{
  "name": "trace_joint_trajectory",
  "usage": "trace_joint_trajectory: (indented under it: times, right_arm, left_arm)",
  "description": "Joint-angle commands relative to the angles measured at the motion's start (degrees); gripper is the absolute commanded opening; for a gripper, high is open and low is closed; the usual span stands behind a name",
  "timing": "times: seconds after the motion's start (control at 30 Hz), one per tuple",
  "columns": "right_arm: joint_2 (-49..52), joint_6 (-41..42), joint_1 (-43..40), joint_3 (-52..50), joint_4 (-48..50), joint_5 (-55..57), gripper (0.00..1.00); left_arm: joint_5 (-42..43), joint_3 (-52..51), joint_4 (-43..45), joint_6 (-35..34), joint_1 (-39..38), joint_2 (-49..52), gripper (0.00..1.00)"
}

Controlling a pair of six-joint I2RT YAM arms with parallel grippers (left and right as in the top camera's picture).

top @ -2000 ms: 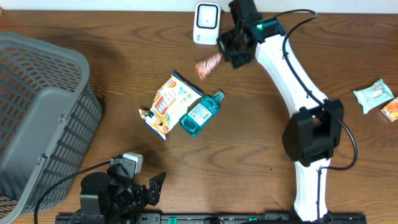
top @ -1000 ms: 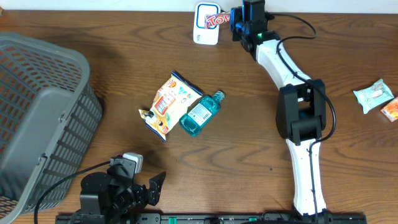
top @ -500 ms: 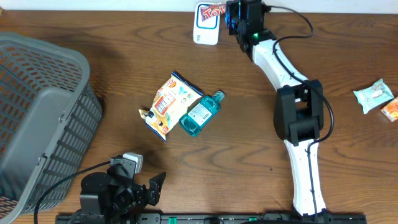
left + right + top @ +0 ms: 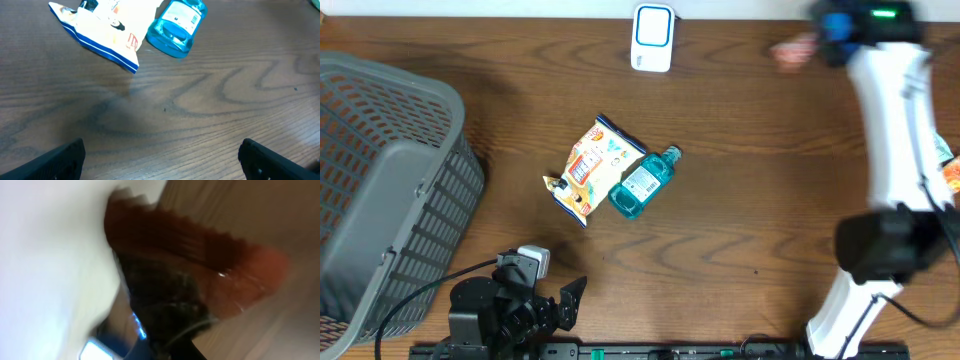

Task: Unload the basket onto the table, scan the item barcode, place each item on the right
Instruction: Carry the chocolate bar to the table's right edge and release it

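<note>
- Brown wood-grain bench point(image 4: 740, 230) fills the overhead view. A thin pale strip of the room shows past its far edge, just behind the white scanner point(image 4: 652, 37).
- Grey slatted basket point(image 4: 380, 180) sits well left of the scanner, closer to the arm bases.
- White right arm point(image 4: 895, 110) rises well to the right of the scanner.
- At its tip the right pincer point(image 4: 817, 38) is blurred, about level with the scanner. Its jaws are pressed tight on a red snack wrapper point(image 4: 790, 52), held to the right of the scanner and clearly apart from it.
- From the right wrist, the wrapper with its serrated edge fills only the middle of a smeared frame.
- Left pincer point(image 4: 160, 157) is far from the scanner at the near edge, spread wide over bare wood and gripping nothing.
- Yellow-and-white chip bag point(image 4: 588, 168) lies on the near side of the scanner, slightly left. It touches a blue mouthwash bottle point(image 4: 645, 180) lying on its side.
- A pale green packet point(image 4: 920, 155) and an orange packet point(image 4: 950, 178) lie far right of the scanner, at the frame edge.
</note>
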Motion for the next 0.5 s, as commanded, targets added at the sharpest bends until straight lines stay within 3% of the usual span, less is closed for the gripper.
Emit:
trace_joint_trajectory:
  times: [0.0, 0.27, 0.47]
  right_arm:
    - [-0.33, -5.49, -7.93, -0.07, -9.53, 16.65, 0.01]
    - [5.81, -5.51, -21.9, -5.49, -15.98, 21.4, 0.02]
    - [9.57, -8.98, -27.08, -6.1, -16.0, 24.46, 0.14]
  left_arm:
    - [-0.28, 0.52, -0.15, 0.57, 0.09, -0.2, 0.98]
    - [-0.31, 0.52, -0.13, 0.57, 0.09, -0.2, 0.98]
    - [-0.31, 0.52, -0.15, 0.57, 0.09, -0.2, 0.98]
